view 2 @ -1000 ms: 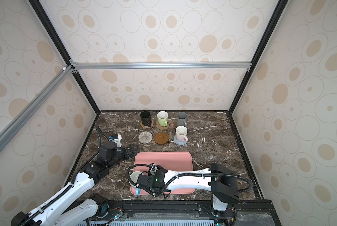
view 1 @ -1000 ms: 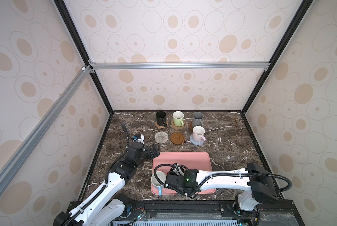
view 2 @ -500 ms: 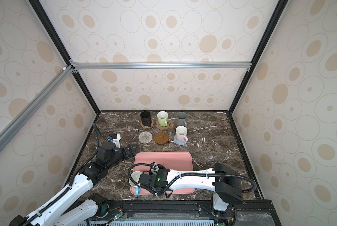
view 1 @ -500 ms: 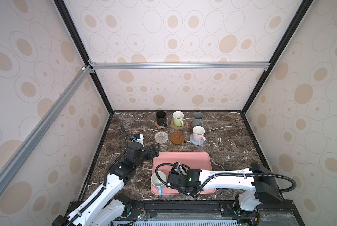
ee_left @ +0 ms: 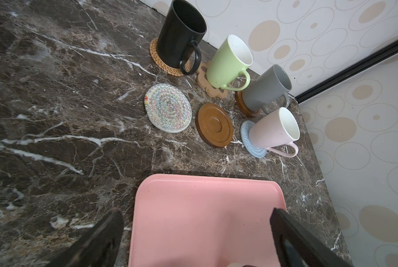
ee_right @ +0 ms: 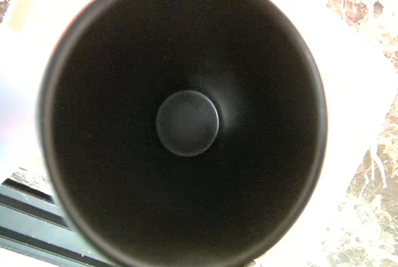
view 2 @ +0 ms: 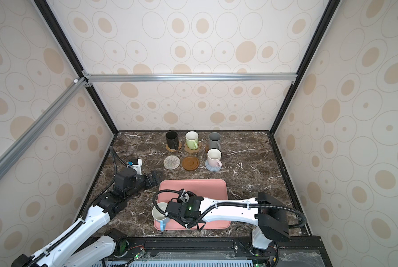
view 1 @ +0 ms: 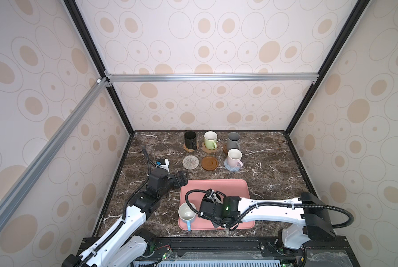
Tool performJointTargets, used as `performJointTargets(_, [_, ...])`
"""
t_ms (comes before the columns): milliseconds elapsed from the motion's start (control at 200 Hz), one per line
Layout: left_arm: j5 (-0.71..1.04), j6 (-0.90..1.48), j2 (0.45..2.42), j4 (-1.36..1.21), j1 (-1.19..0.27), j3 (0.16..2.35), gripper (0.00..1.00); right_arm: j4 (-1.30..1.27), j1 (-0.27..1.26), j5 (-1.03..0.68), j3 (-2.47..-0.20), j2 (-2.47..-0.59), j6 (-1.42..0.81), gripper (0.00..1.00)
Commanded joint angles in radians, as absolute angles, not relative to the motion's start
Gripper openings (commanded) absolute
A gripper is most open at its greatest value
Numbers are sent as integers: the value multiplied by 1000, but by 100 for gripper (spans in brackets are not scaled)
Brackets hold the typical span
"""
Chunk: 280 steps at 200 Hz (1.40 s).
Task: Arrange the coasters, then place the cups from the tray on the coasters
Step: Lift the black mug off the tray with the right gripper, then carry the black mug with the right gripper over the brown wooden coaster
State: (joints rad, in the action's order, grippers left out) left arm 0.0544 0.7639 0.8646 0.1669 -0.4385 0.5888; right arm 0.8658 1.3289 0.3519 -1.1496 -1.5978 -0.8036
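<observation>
Black cup [ee_right: 186,122], mouth-up directly under the narrowly closed right gripper [view 1: 207,209] that seems to hold it over the near-left part of the tray [view 1: 228,187], has a bare brown wooden coaster [view 1: 209,163] straight beyond the far edge, nearer the wide-open left gripper [view 1: 183,178].

Both top views hang high over the near side of the large flat pink rectangular tray [view 1: 216,187] [view 2: 193,185], looking steeply down toward the back wall, and share nearly the whole dark marble counter [view 1: 274,161]. The left wrist camera sits low off the tray's far left corner, looking past its wide-spread claw [ee_left: 196,212] to the light green handled mug [ee_left: 228,62] beyond. The right wrist camera, over the tray's near half, stares straight down into a black round mug [ee_right: 186,122] at very close range.
</observation>
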Motion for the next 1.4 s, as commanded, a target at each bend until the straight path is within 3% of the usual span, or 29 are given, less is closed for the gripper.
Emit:
performJointTargets(0, [38,776,855,175,-430,593,100,864,1300,400,-1171,-1539,-775,13])
performJointTargets(620, [41,786,822,183,-429,592,100,794,971,289,-1342,-1587,-417,13])
performJointTargets(1396, [25,800,721,233,-428,576,100,804,735,167,-1733,-1922,-164,13])
